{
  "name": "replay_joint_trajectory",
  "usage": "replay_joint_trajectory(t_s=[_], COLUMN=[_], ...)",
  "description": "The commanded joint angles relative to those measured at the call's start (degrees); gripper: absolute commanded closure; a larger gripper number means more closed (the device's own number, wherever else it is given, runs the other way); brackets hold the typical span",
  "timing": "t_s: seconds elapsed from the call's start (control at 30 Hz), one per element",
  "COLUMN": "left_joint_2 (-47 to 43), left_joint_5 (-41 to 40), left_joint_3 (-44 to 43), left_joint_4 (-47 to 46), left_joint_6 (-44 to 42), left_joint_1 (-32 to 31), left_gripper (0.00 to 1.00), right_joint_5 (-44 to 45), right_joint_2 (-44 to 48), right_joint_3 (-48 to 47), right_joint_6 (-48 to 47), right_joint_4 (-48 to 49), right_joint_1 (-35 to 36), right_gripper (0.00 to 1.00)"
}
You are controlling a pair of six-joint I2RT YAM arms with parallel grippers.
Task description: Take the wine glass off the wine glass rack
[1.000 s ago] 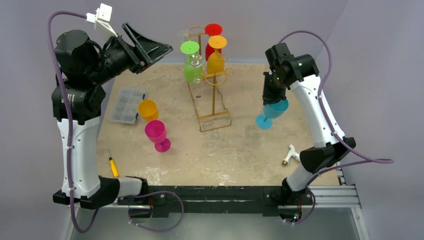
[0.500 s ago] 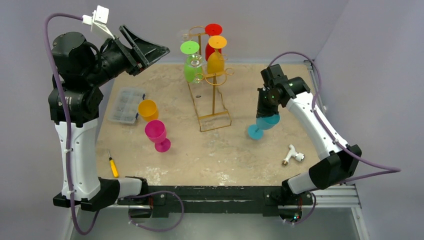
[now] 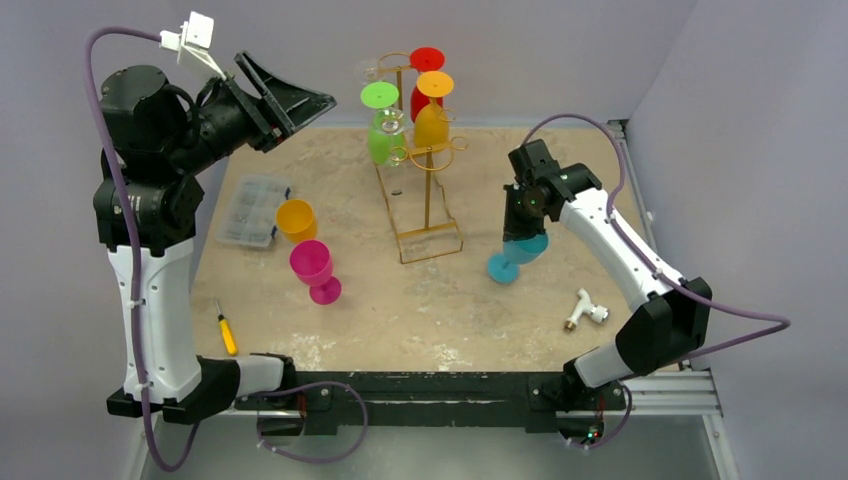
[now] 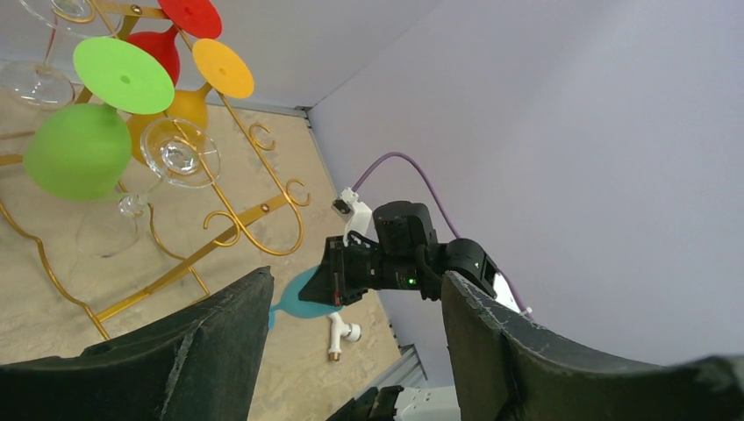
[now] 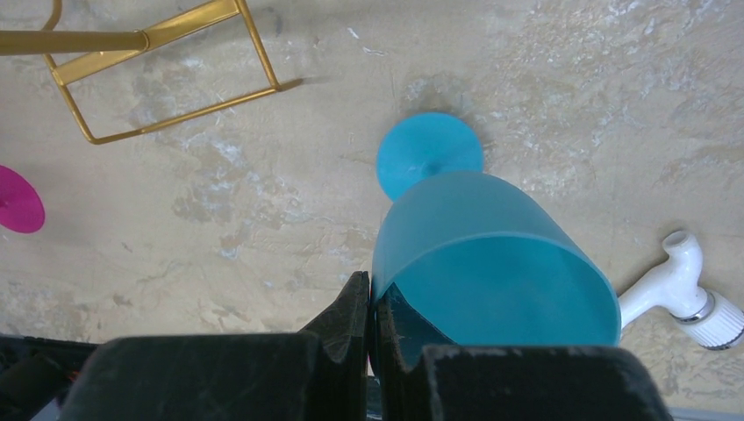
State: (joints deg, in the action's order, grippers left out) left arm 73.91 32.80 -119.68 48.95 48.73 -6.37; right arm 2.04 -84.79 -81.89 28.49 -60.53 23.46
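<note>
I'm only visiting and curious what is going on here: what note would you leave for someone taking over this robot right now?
Left pincer: open, empty, raised at the far left.
Right pincer: shut on the rim of the teal wine glass, which is tilted, its foot low over the table to the right of the wine glass rack. I cannot tell whether the foot touches.
On the rack: green glass, orange glass, red glass, clear glass.
Done: the teal glass is off the rack; a pink glass stands on the table.
Left: probably set the teal glass down and let go.
</note>
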Motion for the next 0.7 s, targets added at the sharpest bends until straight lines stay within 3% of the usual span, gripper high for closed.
replay_joint_trajectory(t_s=[0.0, 0.2, 0.67], left_joint_2=[-1.3, -2.0, -1.6], left_joint_5=[0.6, 0.5, 0.2], left_joint_3=[-0.8, 0.2, 0.0], left_joint_4=[-1.0, -0.8, -0.9], left_joint_6=[-1.2, -1.4, -1.3], left_joint_1=[0.7, 0.8, 1.2], left_gripper=[0.32, 0.32, 0.32], right_joint_5=[1.1, -0.7, -1.9], right_joint_2=[-0.5, -1.3, -2.3], right_joint_3=[1.4, 1.8, -3.1], right_joint_6=[0.6, 0.5, -0.7], right_joint_4=[2.5, 3.1, 0.3], right_joint_1=[0.5, 0.7, 0.8], right_gripper=[1.00, 1.00, 0.57])
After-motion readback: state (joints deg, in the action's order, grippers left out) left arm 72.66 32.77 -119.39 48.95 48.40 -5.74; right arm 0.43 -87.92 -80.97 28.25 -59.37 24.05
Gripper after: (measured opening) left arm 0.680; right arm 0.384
